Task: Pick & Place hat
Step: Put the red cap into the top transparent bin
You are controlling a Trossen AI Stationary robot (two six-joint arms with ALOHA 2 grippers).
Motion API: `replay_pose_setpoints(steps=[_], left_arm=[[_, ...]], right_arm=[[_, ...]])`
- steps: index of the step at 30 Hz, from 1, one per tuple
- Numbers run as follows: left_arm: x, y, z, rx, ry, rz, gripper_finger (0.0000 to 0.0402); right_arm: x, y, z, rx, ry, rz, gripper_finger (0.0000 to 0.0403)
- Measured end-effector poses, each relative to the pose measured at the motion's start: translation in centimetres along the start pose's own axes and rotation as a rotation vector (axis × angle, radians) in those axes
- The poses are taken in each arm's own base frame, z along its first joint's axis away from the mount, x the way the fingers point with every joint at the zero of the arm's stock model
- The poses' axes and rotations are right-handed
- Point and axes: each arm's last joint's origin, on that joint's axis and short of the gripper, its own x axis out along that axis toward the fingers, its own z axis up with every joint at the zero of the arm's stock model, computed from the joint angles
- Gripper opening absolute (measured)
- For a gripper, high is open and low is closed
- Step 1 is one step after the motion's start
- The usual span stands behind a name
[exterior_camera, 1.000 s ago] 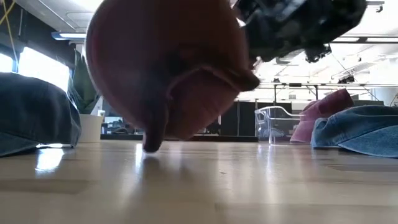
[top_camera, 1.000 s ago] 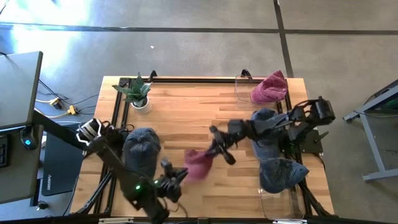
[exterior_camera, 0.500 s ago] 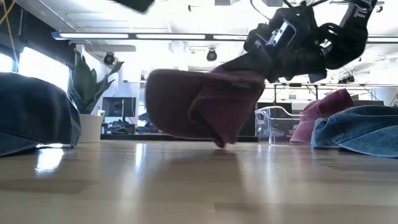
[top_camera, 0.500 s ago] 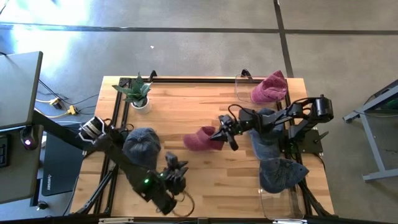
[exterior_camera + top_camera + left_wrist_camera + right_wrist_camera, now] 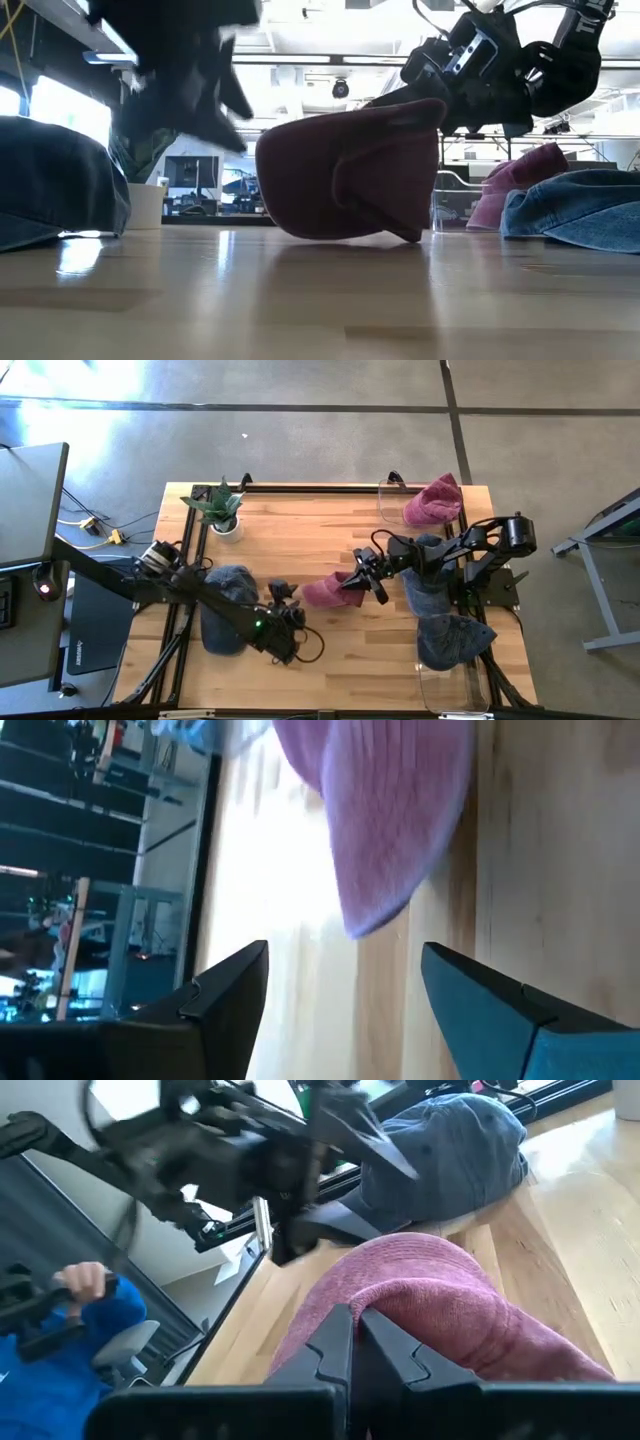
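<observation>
1. now my right tool [image 5: 360, 582], clamped on the maroon hat [image 5: 328, 590], has dragged it back a little to mid tabletop [image 5: 300, 530].
2. my left tool [image 5: 283, 600], fingers spread, has swung in just beside it, likely for a handover.

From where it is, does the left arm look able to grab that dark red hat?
Probably yes. The left end effector is open and faces the maroon hat with only bare table between them. But the right end effector is clamped on the hat's other side.
</observation>
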Motion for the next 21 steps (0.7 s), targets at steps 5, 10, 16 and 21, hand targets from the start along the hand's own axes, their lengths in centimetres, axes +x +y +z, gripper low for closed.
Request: replay_pose_setpoints(steps=[5,10,16,21], left_arm=[[2.8,-0.9,-1.7,-0.067,-0.024,0.032,0.0255],[5.0,-1.1,-1.6,-0.133,-0.076,-0.014,0.0211],[6.2,-0.3,-1.2,-0.187,-0.086,-0.016,0.0099],[5.4,-0.4,-0.3,-0.142,-0.079,-0.118,0.0012]], right_arm=[[0.0,0.0,0.1,0.0,-0.006,0.002,0.0014],[0.0,0.2,0.3,-0.008,-0.028,0.015,0.0007],[0.0,0.2,0.2,-0.007,-0.021,0.013,0.0016],[0.0,0.0,-0.2,-0.023,0.024,0.002,0.0056]])
